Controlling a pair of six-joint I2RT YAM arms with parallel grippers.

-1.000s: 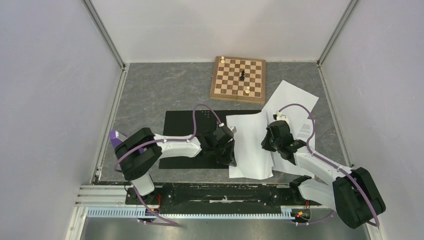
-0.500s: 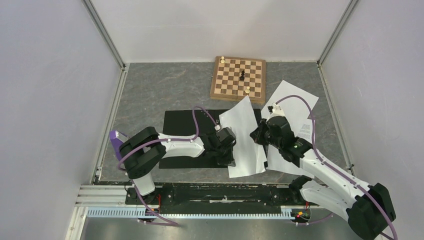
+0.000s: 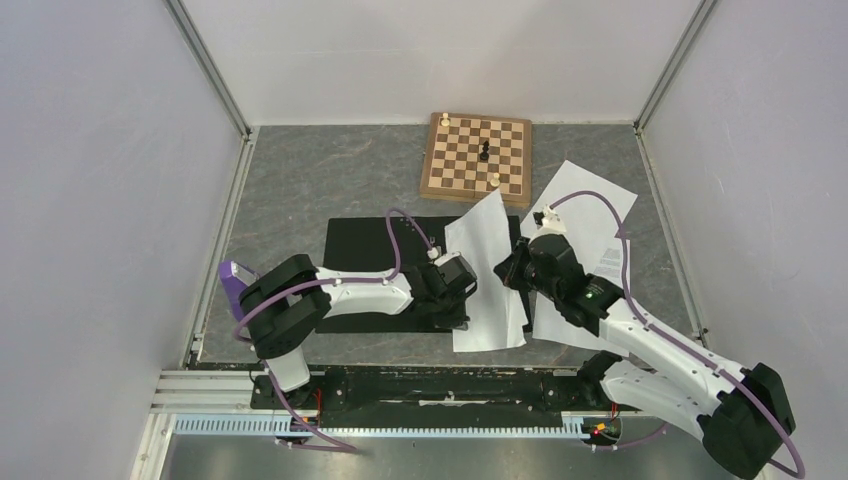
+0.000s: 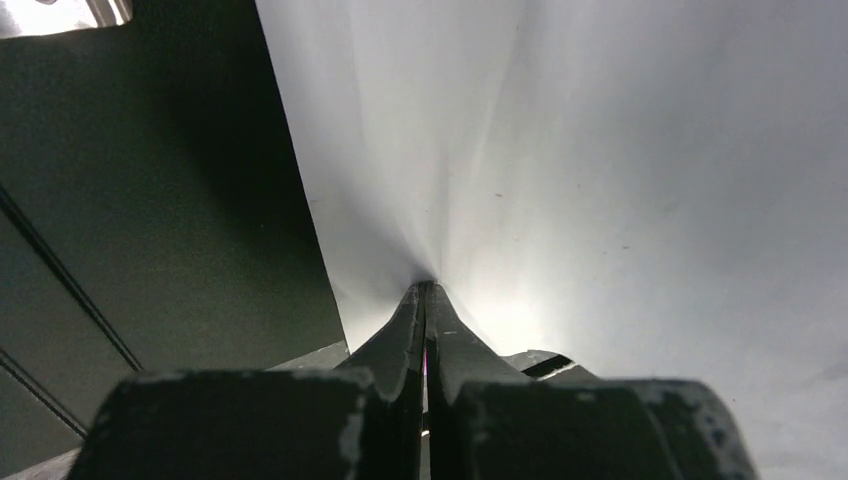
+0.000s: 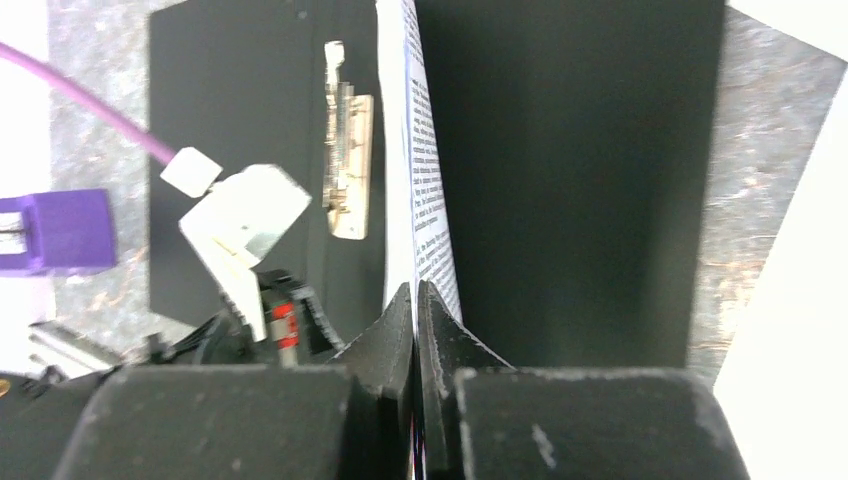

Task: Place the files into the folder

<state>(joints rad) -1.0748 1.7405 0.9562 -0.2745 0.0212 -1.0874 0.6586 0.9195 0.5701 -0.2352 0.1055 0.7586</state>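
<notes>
One of the files, a white sheet, stands curled up on edge over the right side of the open folder, whose black inside faces up. My left gripper is shut on the sheet's near left edge, and the left wrist view shows its jaws pinching the white paper. My right gripper is shut on the sheet's right edge. In the right wrist view the sheet appears edge-on with printed text, beside the folder's metal clip. More files lie flat to the right.
A wooden chessboard with a few pieces lies at the back centre. A purple metronome stands left of the folder by the left arm's base. White enclosure walls bound the grey mat on three sides.
The right arm reached left and forward, raising the sheet's right edge from flat to upright and carrying it toward the folder. The left gripper closed fully on the sheet's left edge.
</notes>
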